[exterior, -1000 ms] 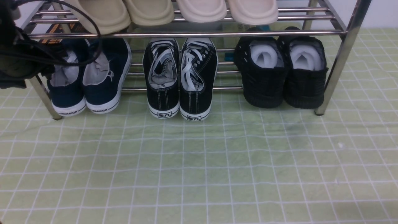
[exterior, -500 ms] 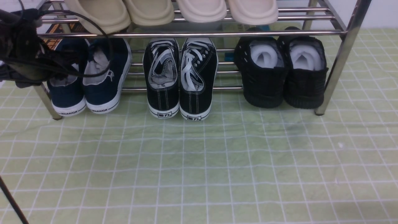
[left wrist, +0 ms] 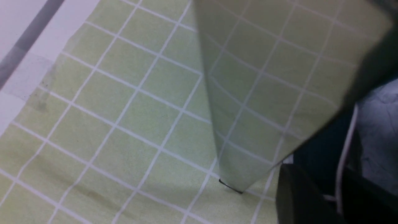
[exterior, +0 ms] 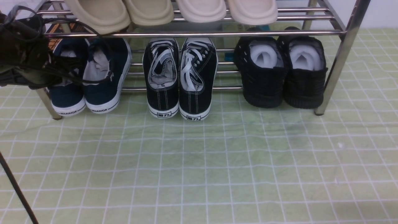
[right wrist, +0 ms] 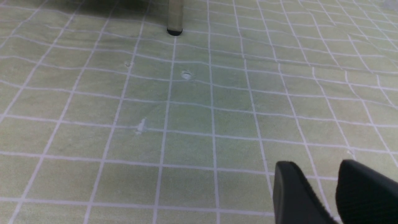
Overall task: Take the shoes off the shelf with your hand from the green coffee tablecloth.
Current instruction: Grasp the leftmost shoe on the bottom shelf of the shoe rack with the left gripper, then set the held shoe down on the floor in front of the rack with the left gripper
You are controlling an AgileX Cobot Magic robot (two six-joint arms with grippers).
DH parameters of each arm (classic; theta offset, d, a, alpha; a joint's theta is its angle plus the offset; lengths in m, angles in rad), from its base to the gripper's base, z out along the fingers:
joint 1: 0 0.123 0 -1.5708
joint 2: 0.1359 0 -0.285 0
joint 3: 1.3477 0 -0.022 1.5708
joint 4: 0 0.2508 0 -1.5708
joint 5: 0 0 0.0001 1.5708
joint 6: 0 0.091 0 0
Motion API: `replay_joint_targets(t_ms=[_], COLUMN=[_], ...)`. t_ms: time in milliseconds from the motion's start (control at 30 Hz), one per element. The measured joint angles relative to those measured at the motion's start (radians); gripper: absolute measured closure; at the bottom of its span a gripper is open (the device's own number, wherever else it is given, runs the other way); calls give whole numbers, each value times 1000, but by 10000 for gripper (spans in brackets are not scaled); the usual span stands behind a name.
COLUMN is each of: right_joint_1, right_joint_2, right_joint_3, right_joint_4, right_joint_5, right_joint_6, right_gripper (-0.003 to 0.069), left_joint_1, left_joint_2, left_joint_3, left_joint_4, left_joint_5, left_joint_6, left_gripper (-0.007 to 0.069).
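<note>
Right end effector (right wrist: 318,168) hangs over bare green coffee tablecloth (exterior: 217,161), fingers slightly apart. Farther back — the shoes (exterior: 102,90) sit at the left end of the shelf (exterior: 199,33), lower tier. My left end effector (exterior: 43,74) covers the outer shoe's opening — clamped or not, I can't tell.

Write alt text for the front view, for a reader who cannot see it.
The robot's left pincer, a dark mass with a looping cable, is at the navy shoes, leftmost on the lower tier of a chrome shoe rack. Beside them stand black lace-up sneakers and black knit shoes; beige slippers lie above, all on a green checked cloth.
</note>
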Motion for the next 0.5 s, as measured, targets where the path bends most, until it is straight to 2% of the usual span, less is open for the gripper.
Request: replay_joint_targets(t_ms=[33,100,500], right_joint_1=[0,0,0], right_joint_2=[0,0,0], right_joint_3=[0,0,0], right_joint_4=[0,0,0], right_joint_5=[0,0,0], right_joint_6=[0,0,0], right_gripper=[421,421,423], left_joint_1=[0,0,2], left_joint_2=[-8,-15,-226], left_joint_3=[0,0,1], left_joint_4=[-16,-28,-274], left_joint_5=[7,20,290], left_joint_6=[10,22,270], left_gripper=[580,580,580])
